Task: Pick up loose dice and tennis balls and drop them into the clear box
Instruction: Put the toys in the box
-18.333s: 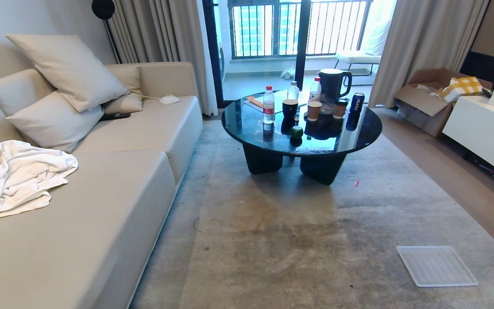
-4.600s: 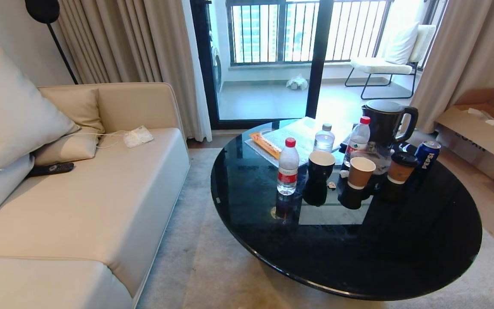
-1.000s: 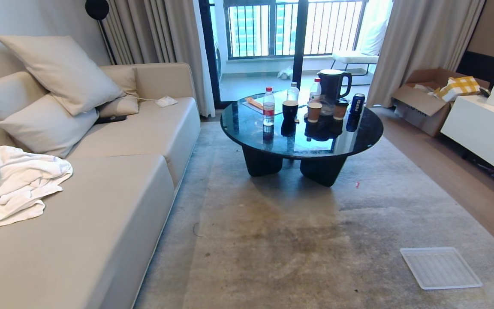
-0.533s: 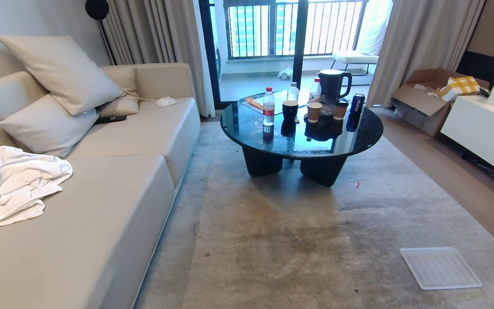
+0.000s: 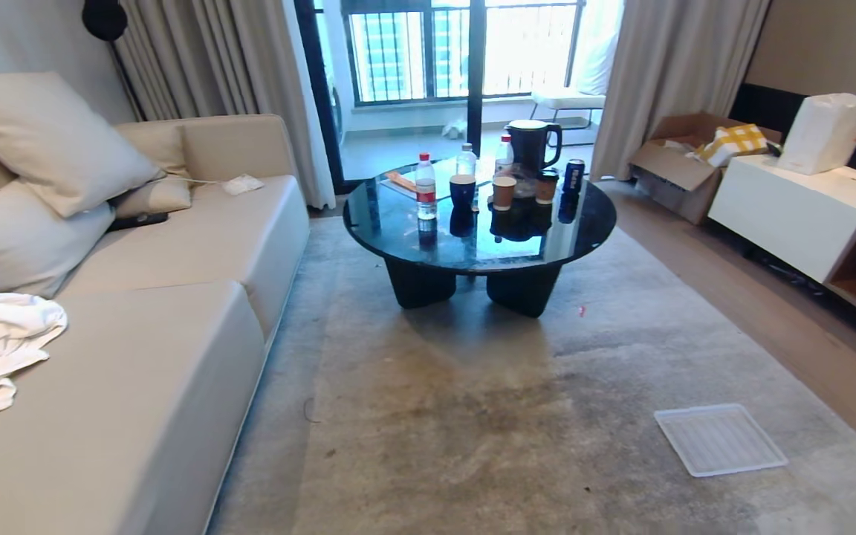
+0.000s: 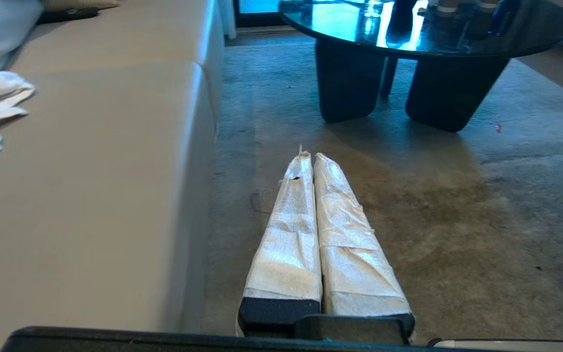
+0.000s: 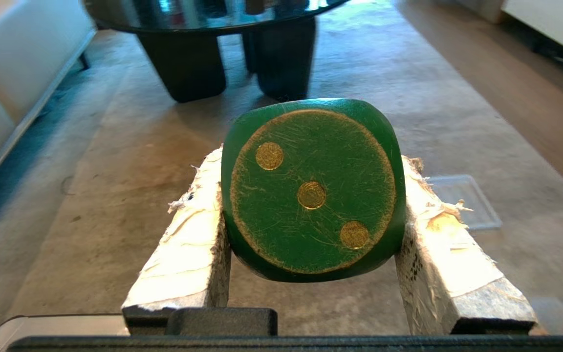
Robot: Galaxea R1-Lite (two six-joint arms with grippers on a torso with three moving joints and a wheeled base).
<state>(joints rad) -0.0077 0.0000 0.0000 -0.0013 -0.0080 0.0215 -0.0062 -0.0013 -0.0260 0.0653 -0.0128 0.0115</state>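
Green die (image 7: 313, 190) clamped between the taped fingers of the right gripper (image 7: 313, 210), three-pip face toward the wrist camera, carried above the rug. Only a corner of the clear box visible, faintly, at the lower right of the right wrist view; a flat ribbed lid (image 5: 720, 438) on the rug, ahead of the right gripper and slightly to its right, nearer that arm than the left. Left gripper (image 6: 310, 161) closed and empty, parked over the rug beside the sofa. Neither arm visible from the head; die visible only from the right wrist.

Head view looks down across the rug (image 5: 472, 416); both wrist views sit low behind their pincers, sharing the round table (image 6: 408, 44).
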